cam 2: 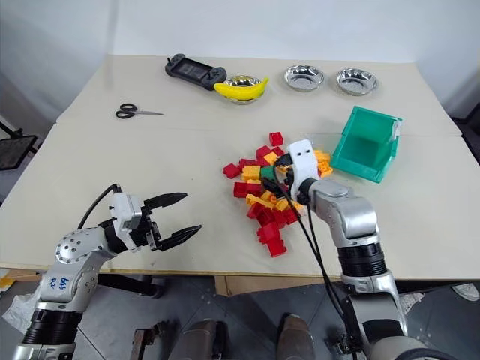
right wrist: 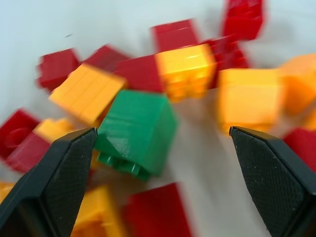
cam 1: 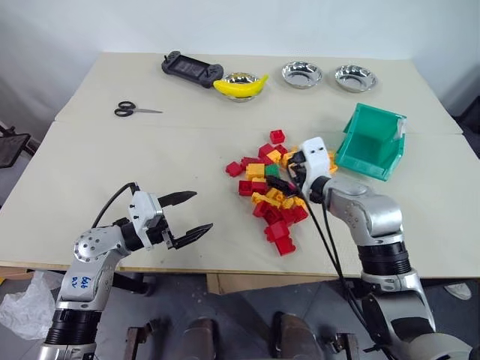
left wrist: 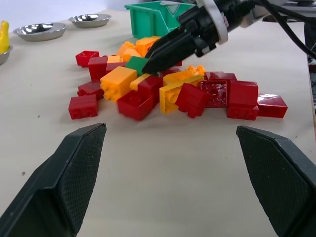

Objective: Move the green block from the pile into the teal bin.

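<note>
Grippers gape, right gripper (right wrist: 163,143) straddling the green block (right wrist: 138,131) (left arm's blue scrawl unreadable).

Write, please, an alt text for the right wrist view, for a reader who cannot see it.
The right claw is open over the pile of red and yellow-orange toy bricks, with the green block between its two black fingers, close beside one of them and not gripped. The bricks lie on a pale table.
</note>
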Controlling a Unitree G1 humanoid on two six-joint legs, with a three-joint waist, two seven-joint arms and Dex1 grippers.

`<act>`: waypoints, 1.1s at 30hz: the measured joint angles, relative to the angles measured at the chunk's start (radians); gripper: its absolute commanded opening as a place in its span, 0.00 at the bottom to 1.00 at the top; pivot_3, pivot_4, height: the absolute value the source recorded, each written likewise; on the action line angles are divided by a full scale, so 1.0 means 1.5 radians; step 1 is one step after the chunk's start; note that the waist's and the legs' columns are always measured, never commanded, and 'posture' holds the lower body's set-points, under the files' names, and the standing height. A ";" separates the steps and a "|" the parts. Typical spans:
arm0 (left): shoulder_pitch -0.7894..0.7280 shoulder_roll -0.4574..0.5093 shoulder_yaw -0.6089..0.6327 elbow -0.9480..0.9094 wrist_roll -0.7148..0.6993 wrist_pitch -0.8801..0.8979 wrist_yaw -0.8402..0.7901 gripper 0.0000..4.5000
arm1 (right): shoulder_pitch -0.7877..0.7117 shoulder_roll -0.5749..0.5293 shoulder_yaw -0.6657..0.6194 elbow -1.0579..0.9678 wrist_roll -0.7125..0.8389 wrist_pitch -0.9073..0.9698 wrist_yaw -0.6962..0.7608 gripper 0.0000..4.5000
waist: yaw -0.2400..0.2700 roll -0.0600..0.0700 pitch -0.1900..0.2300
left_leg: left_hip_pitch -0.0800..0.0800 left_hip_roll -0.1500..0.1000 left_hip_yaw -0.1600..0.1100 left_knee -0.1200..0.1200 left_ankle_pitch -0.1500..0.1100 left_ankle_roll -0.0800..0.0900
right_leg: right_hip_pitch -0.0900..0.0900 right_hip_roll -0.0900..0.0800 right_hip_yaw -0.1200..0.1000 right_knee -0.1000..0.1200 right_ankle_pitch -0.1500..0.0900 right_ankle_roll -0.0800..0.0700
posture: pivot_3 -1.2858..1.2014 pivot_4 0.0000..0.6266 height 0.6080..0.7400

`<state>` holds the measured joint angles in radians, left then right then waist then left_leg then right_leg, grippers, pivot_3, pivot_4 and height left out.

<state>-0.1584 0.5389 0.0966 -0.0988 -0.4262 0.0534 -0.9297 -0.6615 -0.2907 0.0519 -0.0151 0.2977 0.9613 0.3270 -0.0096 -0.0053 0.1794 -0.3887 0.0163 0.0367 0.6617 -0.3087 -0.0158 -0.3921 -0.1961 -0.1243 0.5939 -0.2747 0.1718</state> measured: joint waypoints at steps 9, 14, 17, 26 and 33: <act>0.001 -0.009 0.000 0.000 0.000 0.000 0.007 1.00 | 0.007 0.013 0.011 -0.006 -0.023 0.017 -0.035 0.86 | 0.003 0.000 0.000 | 0.000 0.000 0.000 0.000 0.000 0.000 | 0.000 0.000 0.000 0.000 0.000 0.000 | 0.52 0.24 1.00; 0.004 -0.009 0.000 0.000 0.000 0.000 0.007 1.00 | 0.004 0.009 0.007 0.015 -0.033 -0.015 -0.032 0.49 | 0.002 0.000 0.000 | 0.000 0.000 0.000 0.000 0.000 0.000 | 0.000 0.000 0.000 0.000 0.000 0.000 | 0.52 0.24 1.00; 0.004 -0.009 0.000 0.000 0.000 -0.001 0.007 1.00 | 0.010 0.001 0.012 0.026 -0.043 -0.075 -0.003 0.33 | 0.002 0.000 0.000 | 0.000 0.000 0.001 0.000 0.000 0.000 | -0.001 0.000 0.001 0.000 0.000 0.000 | 0.52 0.24 1.00; -0.015 -0.015 -0.007 0.010 0.002 -0.004 0.006 1.00 | 0.044 -0.047 -0.010 0.038 -0.051 -0.256 0.086 0.33 | 0.005 0.000 0.000 | 0.000 0.000 0.001 0.000 0.000 0.000 | 0.000 0.000 0.001 -0.001 0.000 0.000 | 0.52 0.24 1.00; -0.070 -0.093 -0.040 0.025 0.000 -0.002 0.032 1.00 | 0.123 -0.076 -0.148 0.006 -0.040 -0.440 0.078 0.33 | 0.006 0.000 0.000 | -0.001 0.000 0.001 0.000 0.000 0.000 | 0.000 0.000 0.001 -0.001 0.000 0.001 | 0.52 0.24 1.00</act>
<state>-0.2637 0.3991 0.0362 -0.0617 -0.4260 0.0502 -0.8822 -0.4775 -0.4046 -0.1696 -0.0061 0.2384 0.3008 0.4442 -0.0006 -0.0057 0.1797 -0.3894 0.0157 0.0384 0.6625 -0.3093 -0.0151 -0.3922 -0.1963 -0.1233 0.5920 -0.2742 0.1728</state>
